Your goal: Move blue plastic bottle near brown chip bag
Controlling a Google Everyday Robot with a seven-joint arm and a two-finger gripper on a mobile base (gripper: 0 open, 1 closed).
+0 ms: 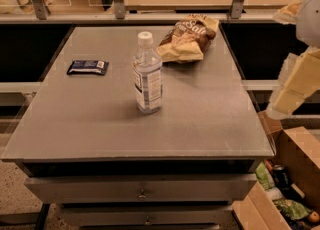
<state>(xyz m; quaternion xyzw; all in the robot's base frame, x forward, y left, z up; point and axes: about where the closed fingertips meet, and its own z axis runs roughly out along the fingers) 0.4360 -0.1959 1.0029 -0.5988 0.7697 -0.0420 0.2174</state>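
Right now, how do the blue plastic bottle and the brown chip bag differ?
The blue plastic bottle stands upright and is clear; the brown chip bag lies flat, wrinkled and opaque. The bottle is taller, the bag wider. Both rest on the grey table, untouched; the tool hangs past its right edge.
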